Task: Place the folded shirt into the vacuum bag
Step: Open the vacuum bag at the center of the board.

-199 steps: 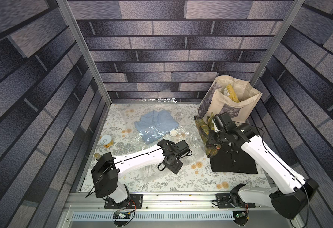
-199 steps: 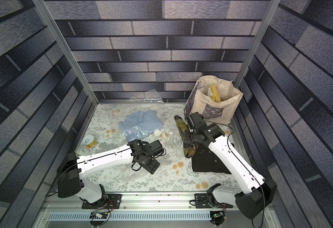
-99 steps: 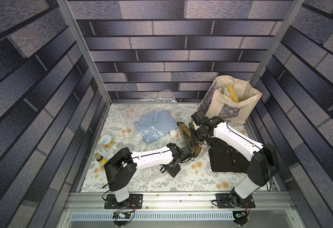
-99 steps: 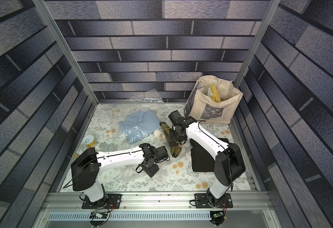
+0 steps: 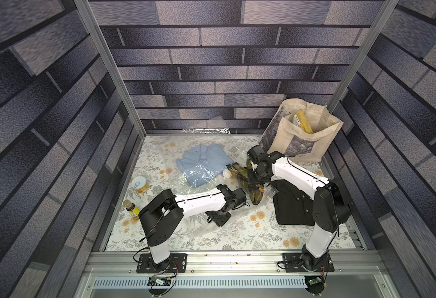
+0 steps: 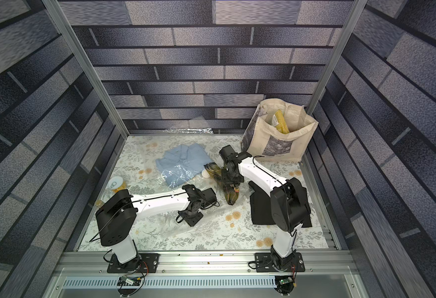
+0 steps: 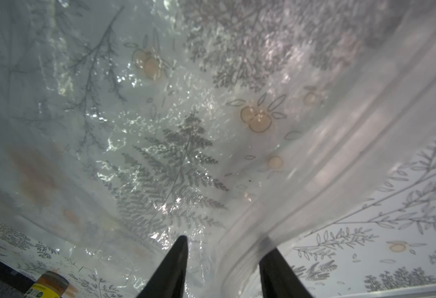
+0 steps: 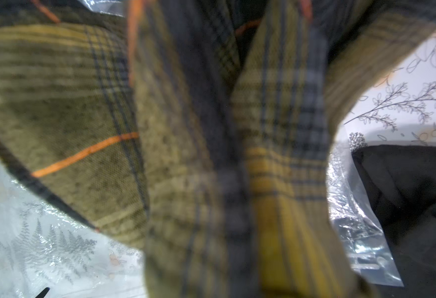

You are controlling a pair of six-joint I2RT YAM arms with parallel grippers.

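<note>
surface: tabletop under a pale floral-print cloth | centre: large crinkly transparent plastic vacuum bag spread flat, folded light-blue shirt partly under its film | right: folded black garment | back right: upright beige canvas tote bag | left edge: yellow pull-tab can, small brown bottle

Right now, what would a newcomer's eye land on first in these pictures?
The plaid shirt dangling over the middle of the floral table from the right gripper; it fills the right wrist view. Next, the clear vacuum bag spread beneath it, its edge between the left gripper's parted jaws. Then the tote standing in the far right corner.
</note>
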